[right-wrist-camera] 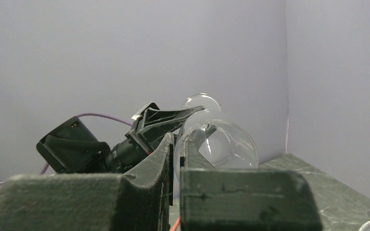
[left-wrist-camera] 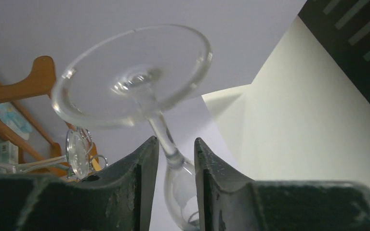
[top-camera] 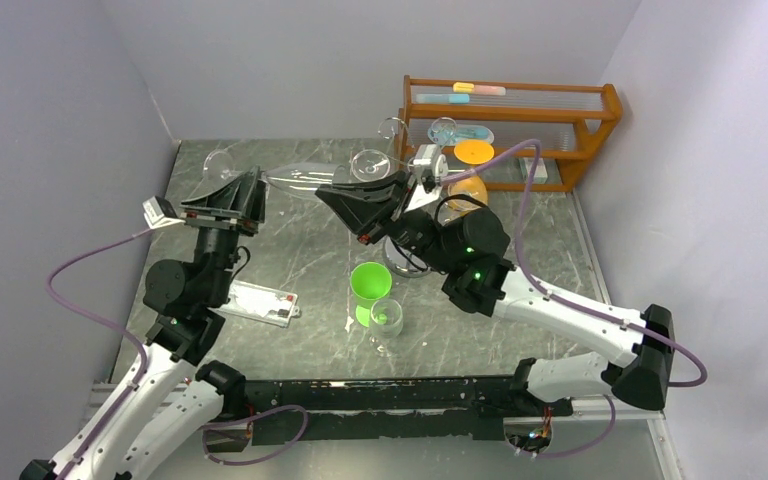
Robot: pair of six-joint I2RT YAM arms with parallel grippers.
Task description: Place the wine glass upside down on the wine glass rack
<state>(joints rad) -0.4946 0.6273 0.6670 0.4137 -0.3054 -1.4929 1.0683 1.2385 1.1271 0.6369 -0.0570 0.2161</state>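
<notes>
One clear wine glass [top-camera: 300, 178] hangs on its side in the air between both grippers. My left gripper [top-camera: 252, 190] is closing round its stem just above the bowl. In the left wrist view the round foot [left-wrist-camera: 135, 77] stands past my fingertips [left-wrist-camera: 176, 142]. My right gripper [top-camera: 332, 195] is shut on the bowl's rim, and one finger shows through the bowl [right-wrist-camera: 231, 144] beside the gripper [right-wrist-camera: 177, 139]. The chrome wine glass rack [top-camera: 401, 150] stands behind my right arm with other glasses hanging on it. Its base is mostly hidden. A scroll arm shows in the left wrist view [left-wrist-camera: 99, 159].
A green cup [top-camera: 370, 280], a green disc [top-camera: 361, 318] and a small clear glass [top-camera: 386, 318] stand in the table's middle. A flat white device [top-camera: 260, 303] lies front left. A brown wooden shelf [top-camera: 560, 105] stands back right, with an orange object [top-camera: 467, 190] before it.
</notes>
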